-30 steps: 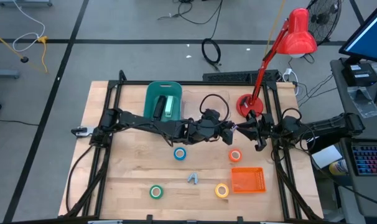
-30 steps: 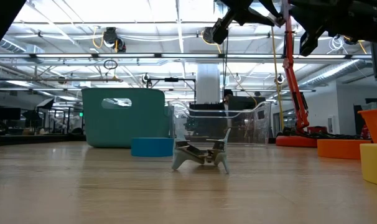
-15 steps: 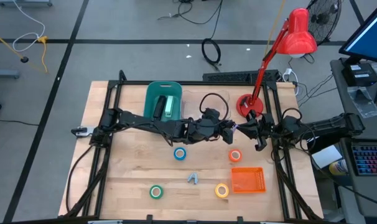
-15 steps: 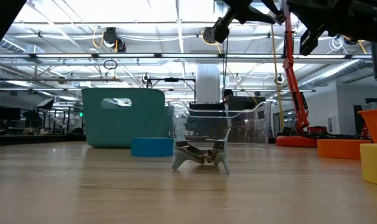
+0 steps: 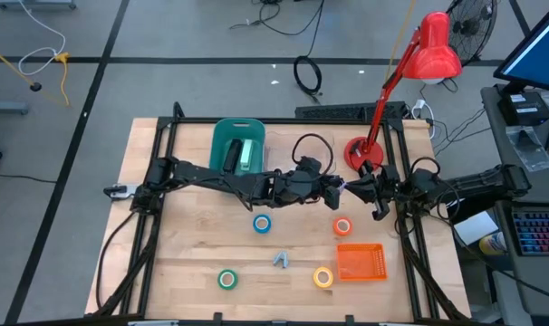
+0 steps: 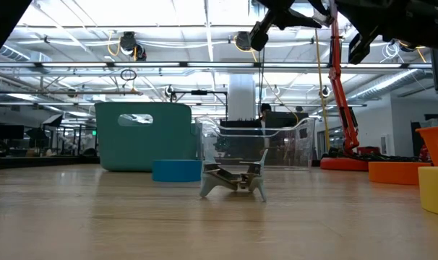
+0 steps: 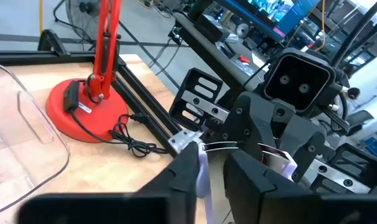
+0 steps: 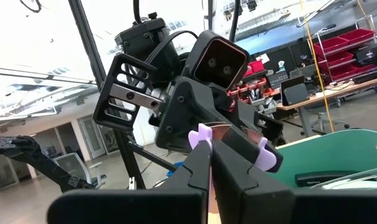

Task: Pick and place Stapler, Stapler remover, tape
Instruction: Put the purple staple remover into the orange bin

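Both grippers meet tip to tip in mid-air above the table's middle, my left gripper (image 5: pixel 336 187) opening and my right gripper (image 5: pixel 353 188) shut on a small stapler remover with lilac grips and metal jaws (image 8: pixel 221 129). A second, grey stapler remover (image 5: pixel 281 260) stands on its prongs on the table. Four tape rolls lie flat: blue (image 5: pixel 263 224), orange-red (image 5: pixel 342 226), green (image 5: pixel 226 280), yellow (image 5: pixel 323 277). A black and a green stapler lie in the teal bin (image 5: pixel 237 145). My left gripper is opening around one lilac grip of the stapler remover (image 7: pixel 202 169) between its two fingers, coming level from the table's left. The remover is lifted clear of the table. My right gripper pinches the other lilac grip (image 8: pixel 201 134) at its fingertips, coming level from the table's right.
An orange basket (image 5: pixel 360 262) sits near the right front. A clear plastic container (image 6: pixel 255 144) stands behind the table's middle. The red lamp's base (image 5: pixel 358 152) and its cord lie at the far right. A black frame rail runs along each side.
In the low view my left gripper has stayed where it was. Everything on the table has stayed put.
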Motion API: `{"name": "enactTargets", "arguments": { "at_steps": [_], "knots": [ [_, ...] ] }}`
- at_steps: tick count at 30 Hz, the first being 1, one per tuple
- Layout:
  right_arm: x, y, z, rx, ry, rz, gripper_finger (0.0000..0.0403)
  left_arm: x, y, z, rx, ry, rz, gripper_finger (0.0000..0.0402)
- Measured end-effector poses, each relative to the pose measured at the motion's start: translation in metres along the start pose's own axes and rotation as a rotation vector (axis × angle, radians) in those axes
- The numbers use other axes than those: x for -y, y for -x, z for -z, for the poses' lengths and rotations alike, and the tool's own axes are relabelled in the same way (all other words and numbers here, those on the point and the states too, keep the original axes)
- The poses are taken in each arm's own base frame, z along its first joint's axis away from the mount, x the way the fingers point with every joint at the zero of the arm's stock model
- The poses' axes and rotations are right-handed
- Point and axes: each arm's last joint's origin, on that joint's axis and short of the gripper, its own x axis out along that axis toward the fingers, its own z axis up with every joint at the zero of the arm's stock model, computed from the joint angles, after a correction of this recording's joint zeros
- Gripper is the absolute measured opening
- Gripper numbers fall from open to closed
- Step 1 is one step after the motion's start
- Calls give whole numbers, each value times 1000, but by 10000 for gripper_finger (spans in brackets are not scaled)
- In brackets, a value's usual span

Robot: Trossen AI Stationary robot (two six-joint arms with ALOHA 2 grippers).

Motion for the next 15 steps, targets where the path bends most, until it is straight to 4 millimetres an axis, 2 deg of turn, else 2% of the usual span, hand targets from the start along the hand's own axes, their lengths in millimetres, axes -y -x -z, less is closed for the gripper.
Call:
{"name": "enactTargets", "arguments": {
  "at_steps": [7,15],
  "knots": [
    [0,0,0,0,-4,-4,1,-3,-2,-2,-32,4,30,153],
    [-1,1,-2,9,-6,-13,0,-8,-5,-6,-85,-38,57,210]
  ]
}}
